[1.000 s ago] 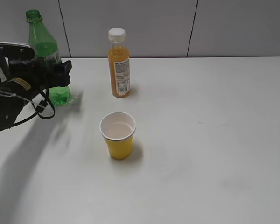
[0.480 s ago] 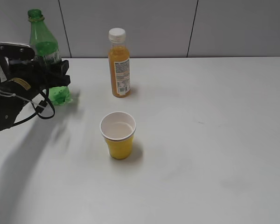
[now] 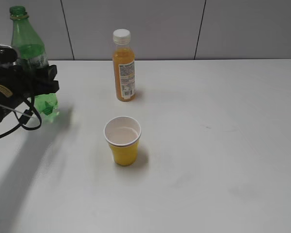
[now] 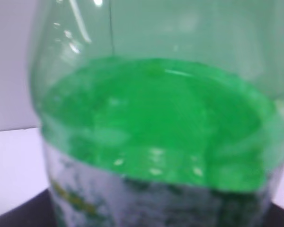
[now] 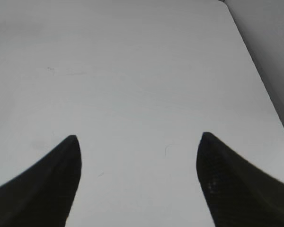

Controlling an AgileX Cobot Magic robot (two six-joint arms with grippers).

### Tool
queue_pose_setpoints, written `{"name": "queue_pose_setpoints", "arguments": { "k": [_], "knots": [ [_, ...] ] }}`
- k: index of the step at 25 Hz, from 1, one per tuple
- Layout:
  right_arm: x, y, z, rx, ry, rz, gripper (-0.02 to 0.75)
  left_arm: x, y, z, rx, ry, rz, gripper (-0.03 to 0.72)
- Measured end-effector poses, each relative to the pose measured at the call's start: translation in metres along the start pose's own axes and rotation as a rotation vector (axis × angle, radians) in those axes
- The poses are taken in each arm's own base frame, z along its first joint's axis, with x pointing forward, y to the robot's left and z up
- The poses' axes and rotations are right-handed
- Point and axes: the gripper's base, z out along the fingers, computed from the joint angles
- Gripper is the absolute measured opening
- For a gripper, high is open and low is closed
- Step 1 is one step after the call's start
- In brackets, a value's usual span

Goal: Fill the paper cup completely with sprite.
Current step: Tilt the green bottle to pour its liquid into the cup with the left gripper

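Note:
The sprite bottle [image 3: 29,51] is green, uncapped and upright at the far left of the exterior view. My left gripper [image 3: 39,80] is shut around its labelled middle. The bottle fills the left wrist view [image 4: 156,123], with green liquid up to its shoulder; my jaws' dark tips show at the lower corners there. The yellow paper cup [image 3: 122,145] stands upright near the table's middle, well to the right of the bottle. My right gripper [image 5: 138,142] is open and empty over bare table, and is out of the exterior view.
An orange juice bottle [image 3: 123,68] with a white cap stands behind the cup, towards the grey back wall. The white table [image 3: 218,145] stretches to the right. Its right edge shows in the right wrist view [image 5: 255,61].
My left gripper has moved left with the sprite bottle in it, away from the cup. The cup and the juice bottle have not moved.

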Motion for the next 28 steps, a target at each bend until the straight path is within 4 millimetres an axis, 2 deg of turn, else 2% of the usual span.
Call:
{"name": "queue_pose_setpoints", "arguments": {
  "k": [5, 12, 22, 28],
  "knots": [
    [0.000, 0.000, 0.000, 0.000, 0.000, 0.000, 0.585, -0.014, 0.000, -0.037, -0.083, 0.002, 0.033, 0.463],
    [0.000, 0.000, 0.000, 0.000, 0.000, 0.000, 0.585, -0.026, -0.021, -0.076, -0.069, -0.013, 0.137, 0.463],
    [0.000, 0.000, 0.000, 0.000, 0.000, 0.000, 0.585, -0.020, -0.054, -0.103, -0.093, 0.049, 0.298, 0.463],
    [0.000, 0.000, 0.000, 0.000, 0.000, 0.000, 0.585, -0.019, -0.055, -0.105, -0.123, 0.065, 0.439, 0.463]
  ]
}}
